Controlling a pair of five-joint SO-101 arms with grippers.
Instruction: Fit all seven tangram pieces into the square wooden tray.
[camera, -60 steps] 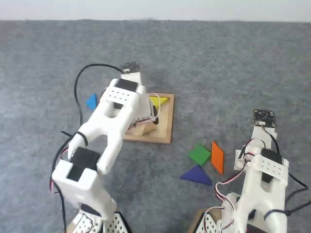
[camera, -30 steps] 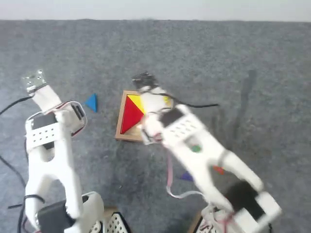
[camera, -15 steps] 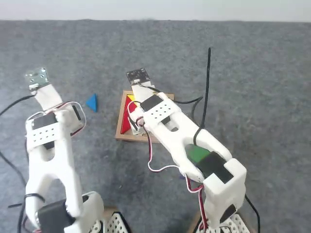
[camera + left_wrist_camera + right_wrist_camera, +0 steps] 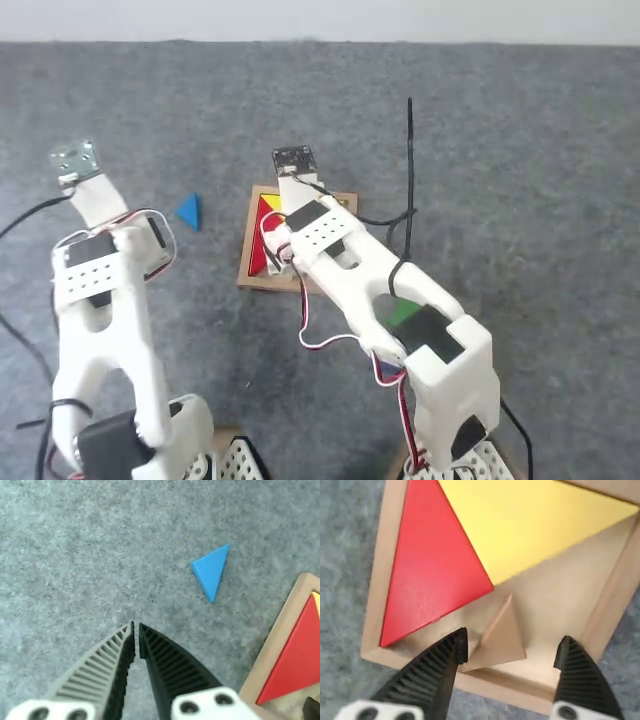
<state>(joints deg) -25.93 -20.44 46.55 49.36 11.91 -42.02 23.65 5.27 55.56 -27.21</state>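
- A grey felt-like table covering [image 4: 520, 150] runs across the high view, with a pale wall strip [image 4: 320, 20] along the far edge.
- The square wooden tray [image 4: 244, 262] lies near the middle of the covering, partly under the right arm.
- Inside the tray, a large red triangle [image 4: 432, 575] lies flat along one side wall, and a large yellow triangle [image 4: 530, 520] lies edge to edge beside it.
- A small unpainted wooden triangle [image 4: 502, 640] also sits in the tray, near a corner, on the bare floor beside the red piece.
- The right gripper [image 4: 514, 637] hangs over this small triangle with its fingers spread wide, one on each side. One fingertip is close to the piece's corner, though contact cannot be judged.
- A small blue triangle [image 4: 189, 211] lies on the covering, just beside the tray and outside it.
- The left gripper [image 4: 136, 626] is over bare covering near the blue triangle, its fingers drawn together to a thin slit and holding nothing.
- A green piece [image 4: 404, 312] shows under the right arm, well apart from the tray; its shape is mostly hidden, possibly a square.
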